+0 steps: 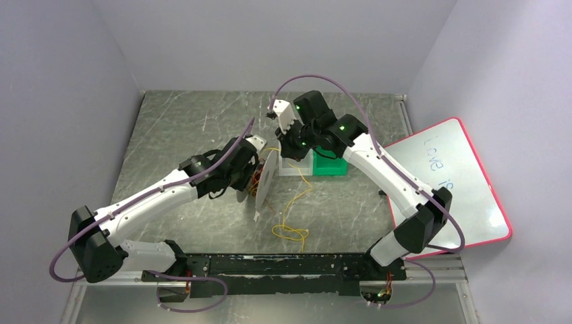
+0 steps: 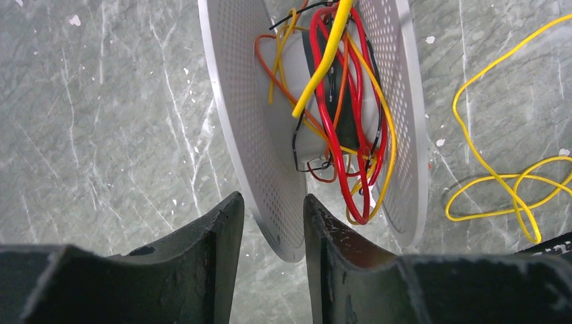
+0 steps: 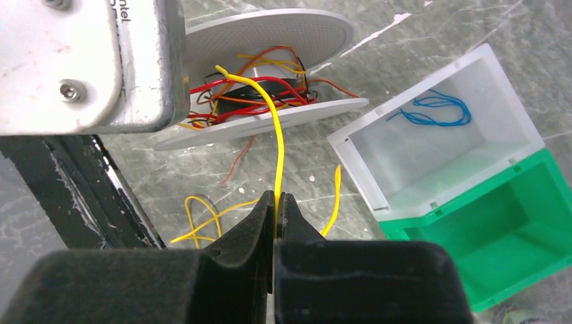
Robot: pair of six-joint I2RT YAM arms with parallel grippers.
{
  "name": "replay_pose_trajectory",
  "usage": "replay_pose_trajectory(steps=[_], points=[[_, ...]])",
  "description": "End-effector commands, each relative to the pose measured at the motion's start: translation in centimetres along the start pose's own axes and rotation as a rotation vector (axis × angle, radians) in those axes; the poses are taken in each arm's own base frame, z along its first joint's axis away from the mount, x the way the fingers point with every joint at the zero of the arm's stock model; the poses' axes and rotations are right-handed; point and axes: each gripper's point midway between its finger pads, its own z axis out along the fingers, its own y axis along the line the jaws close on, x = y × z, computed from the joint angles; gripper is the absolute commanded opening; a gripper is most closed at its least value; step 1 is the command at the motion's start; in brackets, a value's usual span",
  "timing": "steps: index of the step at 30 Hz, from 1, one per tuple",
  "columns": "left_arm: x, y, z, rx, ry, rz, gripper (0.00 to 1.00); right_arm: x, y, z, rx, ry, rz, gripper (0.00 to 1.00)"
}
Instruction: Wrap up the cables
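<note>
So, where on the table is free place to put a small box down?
Bare table lies at the far left, between the left wall and the reel. Another patch lies near, between the yellow cable and the right arm. The middle is crowded: reel, white bin, green bin.

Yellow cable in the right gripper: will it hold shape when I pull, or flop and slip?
Floppy, probably: the yellow cable runs fairly straight only between the right gripper and the spool; its tail lies in slack loops on the table. Thin and smooth, it may slip through the shut jaws. The loops look tangled and may drag together.
</note>
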Motion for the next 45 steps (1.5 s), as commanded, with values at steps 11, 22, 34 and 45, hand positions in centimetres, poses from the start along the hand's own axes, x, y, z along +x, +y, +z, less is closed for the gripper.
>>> replay_pose_trajectory(steps=[11,22,34,45], points=[[-2.5,-0.9,-1.6,0.079,-0.167,-0.034,0.51,-1.3,2.5,1.7,-0.196,0.004,0.002,0.0],[-2.1,-1.0,-1.3,0.089,-0.171,-0.024,0.53,0.6,3.3,2.9,-0.242,0.079,0.027,0.0],[-1.9,-1.2,-0.3,0.082,-0.158,-0.005,0.52,0.5,4.2,4.1,-0.29,0.114,0.039,0.0],[-1.3,-1.1,0.5,0.063,-0.134,0.003,0.46,0.5,4.5,4.6,-0.314,0.125,0.044,0.0]])
